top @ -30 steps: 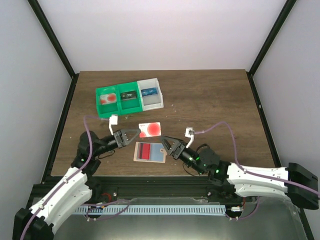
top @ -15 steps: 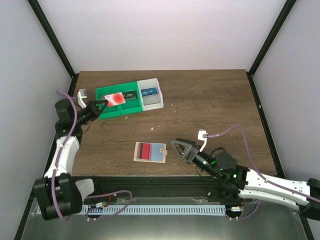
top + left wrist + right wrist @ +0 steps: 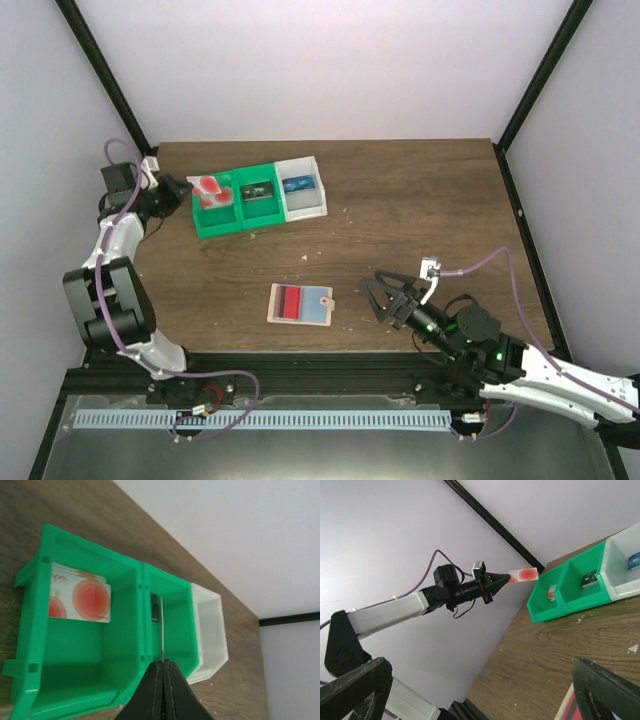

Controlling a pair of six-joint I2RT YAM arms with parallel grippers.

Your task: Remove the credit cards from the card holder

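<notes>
Green tray [image 3: 30, 630]: two compartments side by side on the far left part of the table [image 3: 420, 200].
Outer compartment: a small stack of red-and-white cards [image 3: 80, 597] lying toward its far wall.
Inner compartment: one dark card [image 3: 259, 190], propped at the far end.
White tray [image 3: 305, 212]: touching the green tray on the inner-compartment side; one blue card [image 3: 297, 184] inside.
Left gripper [image 3: 163, 666]: just off the outer end of the green tray, jaws clenched on another red-and-white card [image 3: 522, 573].
Held card: raised above the outer compartment, seen edge-on as a thin line from the left wrist, hiding part of that compartment from above.
Card holder [image 3: 318, 310]: flat on the table well in front of the green tray, toward the near edge, tan with a grey-blue panel; touched by neither gripper.
Pocket of the holder: a red card with a dark stripe [image 3: 291, 301] showing in it.
Right gripper [image 3: 375, 288]: beside the card holder on the side away from the green tray, apart from it, jaws spread wide and grasping nothing.
Small white scraps [image 3: 305, 258]: on the bare wood between the green tray and the card holder.
</notes>
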